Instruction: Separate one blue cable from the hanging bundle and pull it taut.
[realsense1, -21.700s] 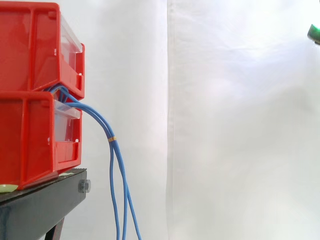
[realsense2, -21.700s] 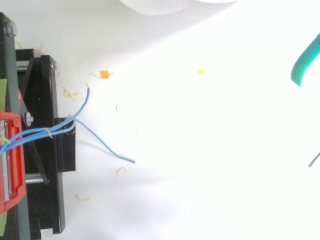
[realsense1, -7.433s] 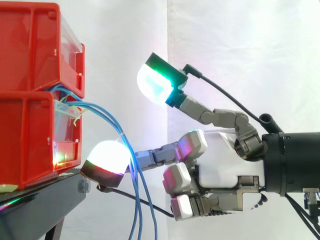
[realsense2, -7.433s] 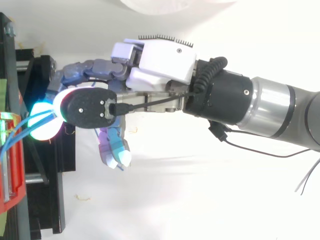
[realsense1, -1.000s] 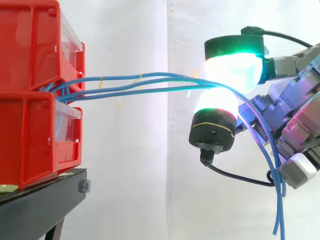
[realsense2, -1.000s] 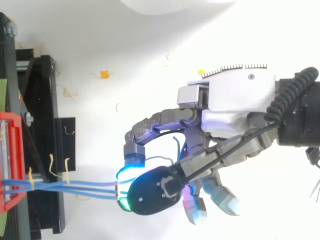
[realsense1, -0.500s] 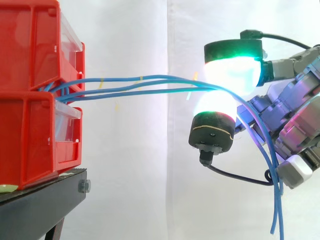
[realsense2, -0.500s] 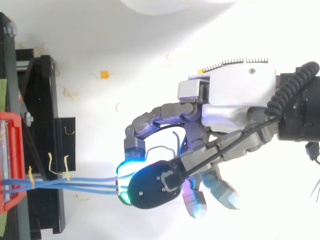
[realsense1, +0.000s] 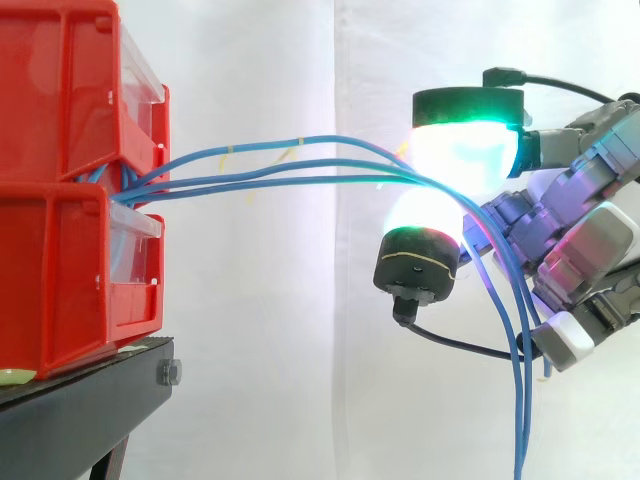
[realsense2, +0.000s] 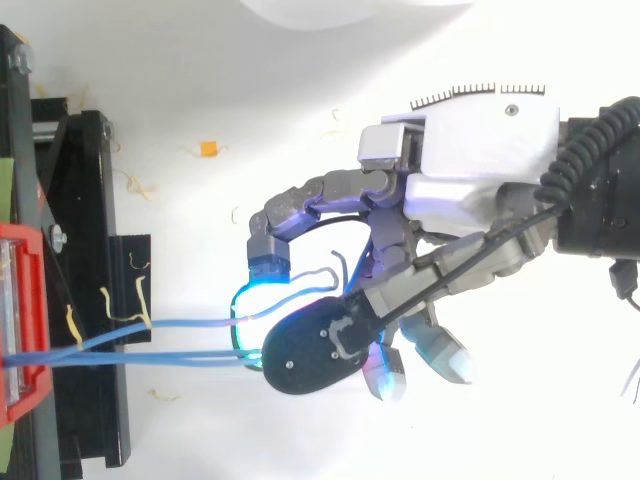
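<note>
2 stacked bins (realsense1: 50, 270) on the stand (realsense1: 80, 410) at left, cables (realsense2: 180, 357) across to the robot hand (realsense2: 480, 170) at right.

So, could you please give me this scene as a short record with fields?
hand: enters from the right in the side view, fingers curled, glowing pads pinching the blue cables
blue cables: run from between the red bins across to the pads, then hang down
tension: several strands in the pinch, not one; the upper one bows upward
red bins: two, stacked on the black stand
backdrop: white curtain
</note>
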